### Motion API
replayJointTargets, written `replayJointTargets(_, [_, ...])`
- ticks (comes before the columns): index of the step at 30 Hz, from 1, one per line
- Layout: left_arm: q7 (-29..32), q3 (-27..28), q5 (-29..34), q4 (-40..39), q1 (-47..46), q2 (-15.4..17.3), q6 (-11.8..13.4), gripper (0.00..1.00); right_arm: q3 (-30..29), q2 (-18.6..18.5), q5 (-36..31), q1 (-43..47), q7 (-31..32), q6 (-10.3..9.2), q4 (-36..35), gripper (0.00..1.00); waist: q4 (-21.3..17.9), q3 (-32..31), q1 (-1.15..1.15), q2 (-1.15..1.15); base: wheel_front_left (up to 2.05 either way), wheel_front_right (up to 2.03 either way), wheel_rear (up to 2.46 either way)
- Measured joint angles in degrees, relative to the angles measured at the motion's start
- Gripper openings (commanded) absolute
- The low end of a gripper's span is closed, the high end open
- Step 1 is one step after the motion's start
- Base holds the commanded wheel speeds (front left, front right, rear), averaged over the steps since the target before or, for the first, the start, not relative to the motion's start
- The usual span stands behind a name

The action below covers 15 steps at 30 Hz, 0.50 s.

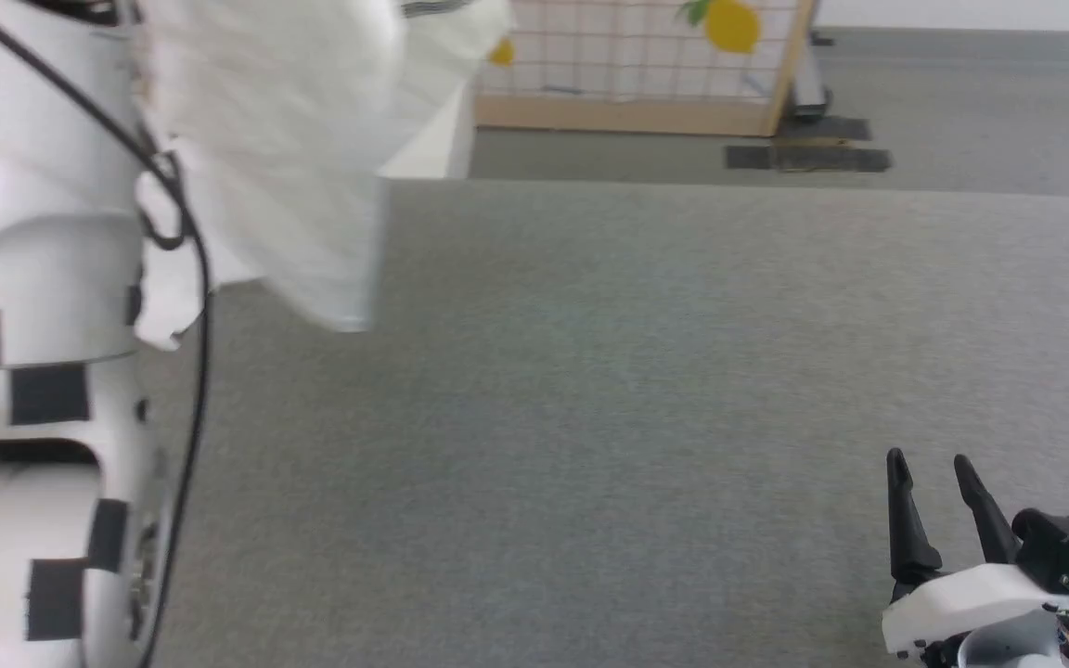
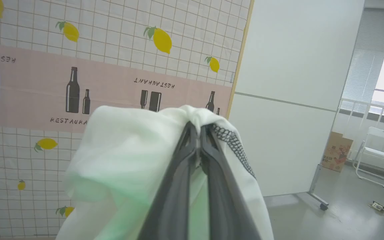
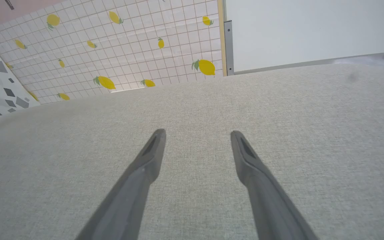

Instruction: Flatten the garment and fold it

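One white soft cloth T-shirt [image 1: 284, 139] with dark zigzag stitching, hanging at upper left of head view. One grey fabric surface [image 1: 590, 417] beneath. Two grippers: left gripper [image 2: 198, 129] pinched tight on T-shirt; right gripper [image 1: 929, 459], lower right, jaws wide, empty.

The garment [image 1: 284, 158] is blurred, cut off above.

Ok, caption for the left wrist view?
Left gripper shut on the white garment, lemon-print screen behind.
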Motion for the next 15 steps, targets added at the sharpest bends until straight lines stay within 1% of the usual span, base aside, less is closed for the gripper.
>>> replayJointTargets(4, [-0.44,-1.90,-2.96,0.91,-0.16,-3.08,-0.55,0.00,-0.44,-0.01,-0.02,0.39,-0.31,0.00,0.53,1.00,-3.07,-1.33,0.00,0.00,0.00,0.00,0.00])
replayJointTargets(9, [-0.66,-5.34,-5.97,1.14,1.18,-5.80,-0.97,0.00,-1.31,-0.01,-0.19,1.20,-0.32,0.00,0.41,1.00,-6.31,-2.79,0.00,0.00,0.00,0.00,0.00])
replayJointTargets(13, [-1.21,-8.71,-9.68,0.92,6.60,-7.53,-1.00,0.00,-1.66,-0.03,-0.35,1.83,-0.27,0.00,0.03,1.00,-8.33,-3.54,0.00,0.00,0.00,0.00,0.00])
replayJointTargets(15, [-1.70,-11.25,-11.31,0.49,10.33,-7.78,-1.00,0.00,-1.66,-0.02,-0.35,1.88,-0.19,0.00,-0.35,1.00,-9.05,-3.65,0.00,0.00,0.00,0.00,0.00])
